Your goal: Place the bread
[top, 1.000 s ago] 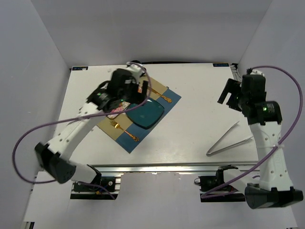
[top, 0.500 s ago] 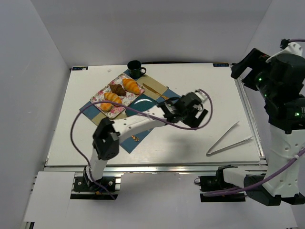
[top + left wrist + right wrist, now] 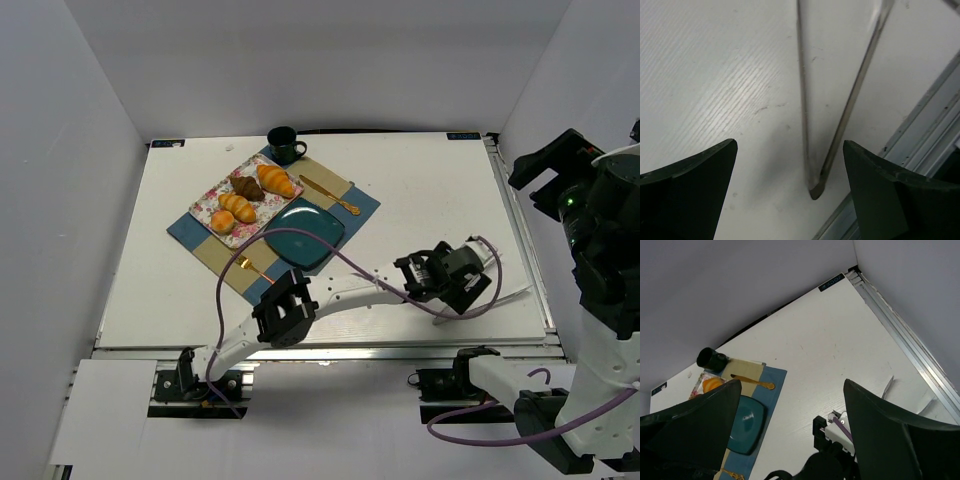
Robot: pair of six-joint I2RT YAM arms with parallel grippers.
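Currently left claw (image 3: 790, 145) spread wide, fingers (image 3: 690, 190) either side of tongs (image 3: 842, 125), touching neither tong arm. Tongs lie flat on table (image 3: 715, 75), joined end in gap between fingers and nearer one finger than other, arms running away from claw. Bread (image 3: 238, 207) well apart from left claw, far across table on floral tray (image 3: 200, 208). Teal plate (image 3: 305, 238) sits just beside tray, on claw's side of it. Right claw (image 3: 792, 385) raised high above table, fingers spread, gripping nothing.
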